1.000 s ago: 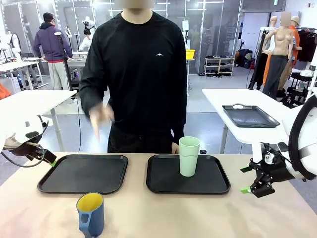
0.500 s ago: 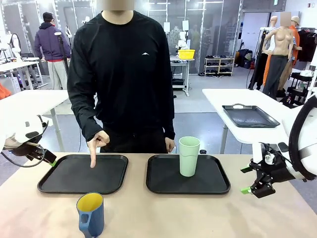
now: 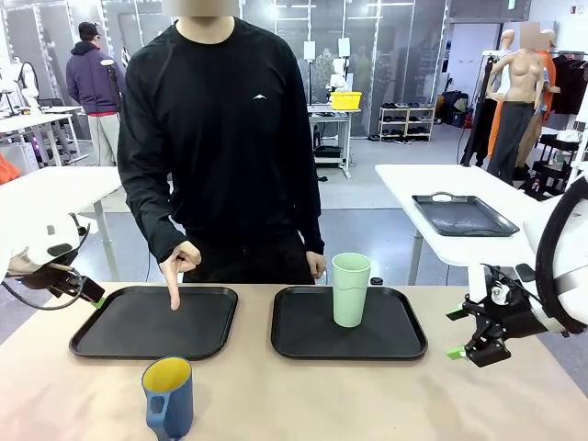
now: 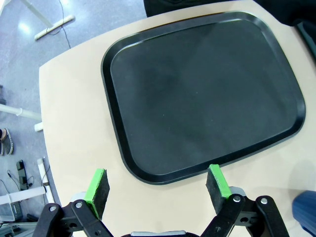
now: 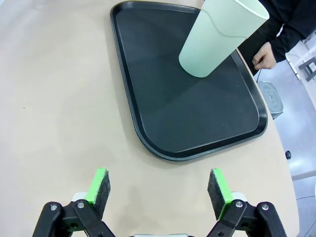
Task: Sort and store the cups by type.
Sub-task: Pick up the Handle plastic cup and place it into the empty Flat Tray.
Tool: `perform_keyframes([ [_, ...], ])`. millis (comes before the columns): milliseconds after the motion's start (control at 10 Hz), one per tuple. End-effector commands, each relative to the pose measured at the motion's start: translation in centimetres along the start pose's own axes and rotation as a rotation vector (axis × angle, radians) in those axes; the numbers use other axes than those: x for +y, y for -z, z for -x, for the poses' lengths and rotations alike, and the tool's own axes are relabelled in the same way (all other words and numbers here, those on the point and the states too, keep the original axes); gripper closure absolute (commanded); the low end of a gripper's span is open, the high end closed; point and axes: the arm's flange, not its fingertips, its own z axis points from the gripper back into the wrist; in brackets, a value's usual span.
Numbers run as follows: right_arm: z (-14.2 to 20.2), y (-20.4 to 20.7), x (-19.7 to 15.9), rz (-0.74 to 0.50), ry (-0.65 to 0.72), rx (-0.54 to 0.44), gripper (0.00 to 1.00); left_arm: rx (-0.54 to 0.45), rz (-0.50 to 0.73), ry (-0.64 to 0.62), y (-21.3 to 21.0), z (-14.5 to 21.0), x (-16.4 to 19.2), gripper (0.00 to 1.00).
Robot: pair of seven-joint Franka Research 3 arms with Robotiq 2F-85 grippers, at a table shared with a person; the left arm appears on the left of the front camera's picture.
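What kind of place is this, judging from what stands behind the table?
Probably a lab or workshop hall, not a home: a second white table with a black tray, a low shelf by glass partitions, and another person standing at a far workbench.

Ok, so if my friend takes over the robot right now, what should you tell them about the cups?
The left gripper is open and empty, hovering by the left black plastic tray.
The right gripper is open and empty, beside the right black plastic tray.
The tall mint-green plastic tumbler stands upright on the right tray, so it is probably done.
The dark blue mug with yellow inside stands on the beige table, in front of the left tray.
The person's hand points a finger down at the left tray.
Left to do: probably move the mug onto the left tray.
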Motion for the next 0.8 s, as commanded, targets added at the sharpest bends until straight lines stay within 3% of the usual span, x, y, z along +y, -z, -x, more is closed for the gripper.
perform_keyframes([
  [0,0.1,0.1,-0.3,0.005,0.002,-0.013,0.0,-0.001,-0.003,0.009,0.0,0.0,0.2,0.0],
  [500,0.1,0.1,-0.3,0.005,0.002,-0.013,0.0,0.0,0.0,0.0,0.0,0.0,0.0,0.0],
  [700,0.1,0.1,-0.3,0.005,0.002,-0.013,0.0,-0.023,0.097,0.178,0.3,0.8,1.3,0.0],
])
